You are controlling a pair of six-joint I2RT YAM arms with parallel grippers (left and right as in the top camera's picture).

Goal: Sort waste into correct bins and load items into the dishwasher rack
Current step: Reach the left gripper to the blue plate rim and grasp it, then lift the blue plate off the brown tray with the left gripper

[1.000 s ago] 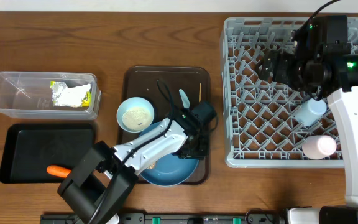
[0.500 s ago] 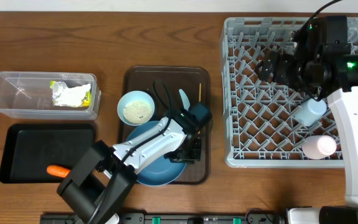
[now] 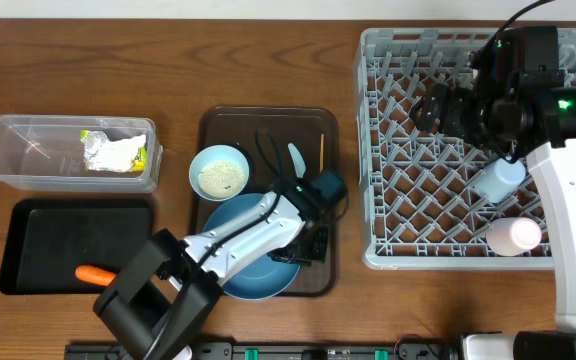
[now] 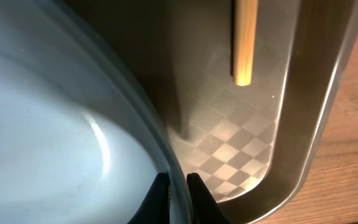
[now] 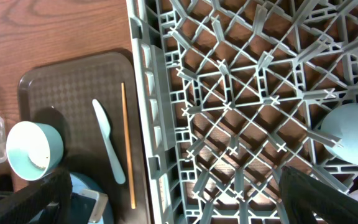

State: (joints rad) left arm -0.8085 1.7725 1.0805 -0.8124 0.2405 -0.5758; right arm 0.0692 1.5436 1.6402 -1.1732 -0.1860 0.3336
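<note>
The large blue plate [image 3: 251, 266] lies on the brown serving tray [image 3: 268, 120], and my left gripper [image 3: 309, 243] is shut on its right rim. In the left wrist view the black fingertips [image 4: 178, 194] pinch the plate's edge [image 4: 55, 124], with the chopstick's end [image 4: 243, 43] lying beyond. A small bowl with rice [image 3: 219, 173], the pale blue spoon [image 3: 295, 157] and the chopstick [image 3: 320, 150] sit on the same tray. My right gripper [image 3: 434, 106] hangs open over the grey dishwasher rack [image 3: 398, 200], holding nothing. A light blue cup [image 3: 498, 178] and a pink cup [image 3: 513, 236] rest in the rack.
At the far left the clear tub [image 3: 28, 150] holds a crumpled wrapper and napkin [image 3: 113, 152]. Below it the black tray [image 3: 68, 235] holds an orange carrot [image 3: 94, 274]. In the right wrist view the rack's wall [image 5: 148, 124] stands beside the spoon [image 5: 109, 149] and chopstick [image 5: 128, 149].
My left gripper has shut on the plate's right rim, and the plate has slid slightly left. The bowl has been nudged a little toward the back. The right arm has not moved.
</note>
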